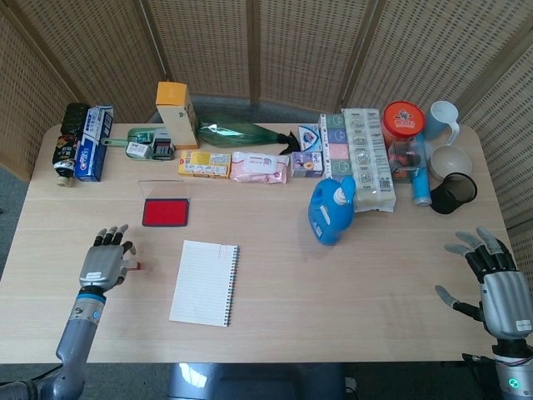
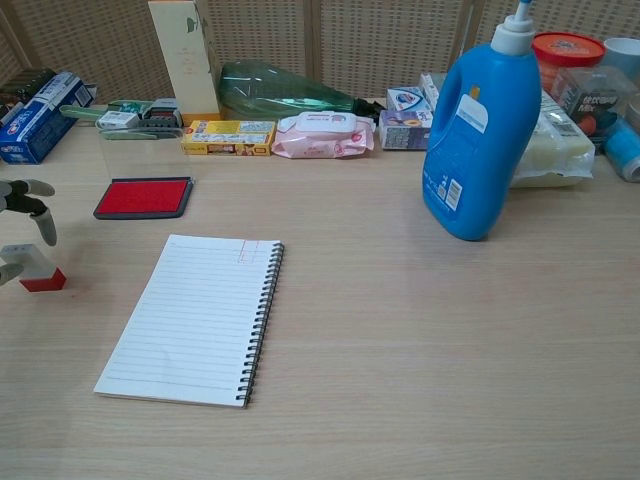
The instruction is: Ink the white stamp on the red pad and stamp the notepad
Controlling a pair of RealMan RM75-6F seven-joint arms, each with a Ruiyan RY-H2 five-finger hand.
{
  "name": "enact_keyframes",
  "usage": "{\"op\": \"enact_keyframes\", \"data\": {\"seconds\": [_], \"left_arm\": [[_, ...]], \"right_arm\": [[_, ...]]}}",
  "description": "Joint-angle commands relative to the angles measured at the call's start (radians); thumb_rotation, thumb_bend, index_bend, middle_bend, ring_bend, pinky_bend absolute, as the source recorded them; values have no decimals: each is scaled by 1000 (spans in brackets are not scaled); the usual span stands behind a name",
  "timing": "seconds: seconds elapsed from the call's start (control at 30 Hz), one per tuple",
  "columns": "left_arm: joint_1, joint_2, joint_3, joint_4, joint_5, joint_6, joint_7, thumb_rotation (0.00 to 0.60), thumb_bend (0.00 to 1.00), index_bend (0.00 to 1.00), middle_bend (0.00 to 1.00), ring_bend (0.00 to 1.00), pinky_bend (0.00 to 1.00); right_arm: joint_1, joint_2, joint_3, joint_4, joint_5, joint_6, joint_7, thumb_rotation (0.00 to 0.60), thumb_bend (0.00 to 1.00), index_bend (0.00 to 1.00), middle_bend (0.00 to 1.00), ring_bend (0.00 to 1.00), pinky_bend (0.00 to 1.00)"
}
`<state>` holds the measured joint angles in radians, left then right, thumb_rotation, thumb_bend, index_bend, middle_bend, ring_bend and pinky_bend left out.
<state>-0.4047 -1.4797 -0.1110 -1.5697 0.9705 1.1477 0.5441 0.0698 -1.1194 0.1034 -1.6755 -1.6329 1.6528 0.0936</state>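
The white stamp (image 2: pixel 36 265) with its red base lies on its side on the table at the far left, also seen as a small red-tipped piece, the stamp (image 1: pixel 133 267), in the head view. My left hand (image 1: pixel 103 267) hovers right over it with fingers spread. In the chest view only the left hand's fingertips (image 2: pixel 24 192) show, one finger above the stamp and the thumb at its white end. The red ink pad (image 1: pixel 165 212) lies open behind it, and the lined spiral notepad (image 1: pixel 205 282) lies to the right. My right hand (image 1: pixel 500 287) is held open in the air at the far right edge.
A blue detergent bottle (image 1: pixel 331 208) stands right of centre. Along the back sit a row of boxes, a green bottle (image 1: pixel 237 133), wipes, a pill organiser, cups and a red-lidded jar (image 1: pixel 403 119). The pad's clear lid (image 2: pixel 140 150) stands up behind it.
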Motion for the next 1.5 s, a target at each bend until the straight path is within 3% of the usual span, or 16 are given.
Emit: {"op": "enact_keyframes", "data": {"seconds": [0.03, 0.63, 1.3, 1.4, 1.5], "left_arm": [[-2, -1, 2, 1, -1, 0, 0, 600, 396, 403, 0, 1, 0], [-15, -4, 9, 3, -26, 19, 30, 600, 474, 467, 0, 1, 0], [-8, 11, 27, -12, 13, 53, 16, 600, 489, 541, 1, 14, 0], [-4, 13, 31, -14, 35, 66, 8, 600, 488, 565, 62, 73, 33], [0, 9, 34, -7, 63, 86, 2, 600, 489, 598, 223, 192, 202]], "right_arm": [[1, 0, 0, 0, 1, -1, 0, 600, 0, 302, 206, 95, 118], [2, -1, -2, 0, 2, -8, 0, 600, 0, 302, 207, 96, 117], [3, 0, -3, -1, 3, -11, -1, 600, 0, 302, 209, 96, 118], [3, 0, -4, -1, 0, -10, -3, 600, 0, 302, 209, 96, 117], [3, 0, -5, -1, 0, -10, -4, 600, 0, 302, 209, 96, 117]]}}
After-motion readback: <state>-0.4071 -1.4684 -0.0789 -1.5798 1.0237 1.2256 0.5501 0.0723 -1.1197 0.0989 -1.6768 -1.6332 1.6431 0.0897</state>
